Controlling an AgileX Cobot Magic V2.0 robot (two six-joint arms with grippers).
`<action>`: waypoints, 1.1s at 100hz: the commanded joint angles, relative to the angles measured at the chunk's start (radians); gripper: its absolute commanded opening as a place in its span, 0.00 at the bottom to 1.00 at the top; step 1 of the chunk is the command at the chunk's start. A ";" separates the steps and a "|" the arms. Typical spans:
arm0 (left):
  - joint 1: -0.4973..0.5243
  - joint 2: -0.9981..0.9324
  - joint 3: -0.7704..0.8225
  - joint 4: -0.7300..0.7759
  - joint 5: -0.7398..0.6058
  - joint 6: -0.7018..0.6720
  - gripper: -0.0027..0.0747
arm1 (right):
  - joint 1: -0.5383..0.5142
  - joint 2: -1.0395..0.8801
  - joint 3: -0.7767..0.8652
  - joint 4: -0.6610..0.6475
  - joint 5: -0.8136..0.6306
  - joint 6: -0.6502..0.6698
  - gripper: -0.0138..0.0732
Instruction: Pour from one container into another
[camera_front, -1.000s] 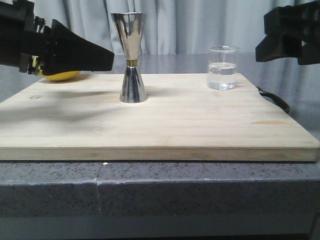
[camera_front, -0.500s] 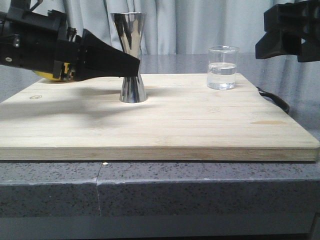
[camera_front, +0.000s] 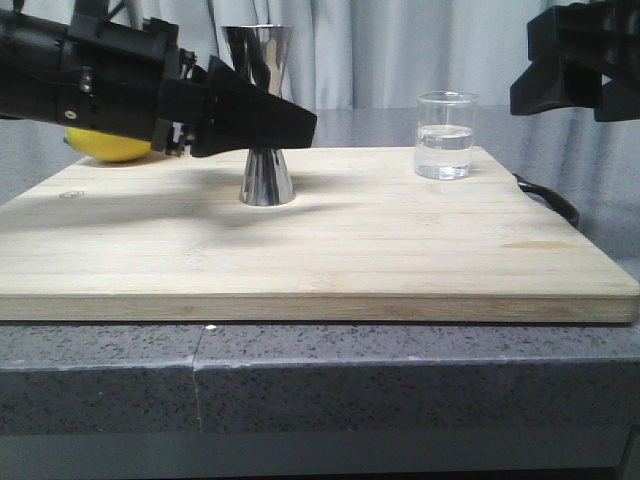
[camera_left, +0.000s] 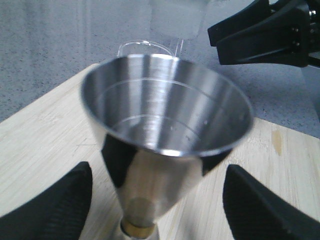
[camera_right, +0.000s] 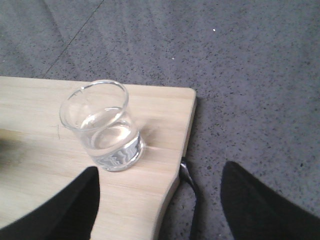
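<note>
Black left tool (camera_front: 300, 122), spread wide, straddling the steel jigger (camera_front: 262, 115) at its narrow waist; fingers (camera_left: 55, 205) well clear on either side, nothing gripped. Jigger upright between them on the wooden board (camera_front: 330, 250), empty inside going by the left wrist view. Yellow fruit (camera_front: 108, 148) just behind the tool's body. Further right, glass beaker (camera_front: 445, 135) upright near the board's far corner, a bit over half full of clear liquid, ahead of and below the right tool (camera_right: 160, 200). Right tool raised off the surface (camera_front: 400, 370), spread wide, empty, beaker off towards one finger rather than centred in the right wrist view. Likely risks: closing off-centre on the slim waist and tipping the top-heavy jigger; approaching the beaker misaligned and nudging it off the board's edge, or slopping liquid.
</note>
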 joint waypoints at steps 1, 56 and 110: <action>-0.015 -0.020 -0.038 -0.067 0.066 -0.001 0.67 | 0.004 -0.015 -0.035 -0.014 -0.085 -0.007 0.68; -0.019 -0.008 -0.048 -0.067 0.076 -0.001 0.43 | 0.004 -0.015 -0.035 -0.014 -0.085 -0.007 0.68; -0.019 -0.010 -0.049 -0.067 0.147 -0.005 0.01 | 0.021 -0.015 0.034 -0.049 -0.221 -0.007 0.68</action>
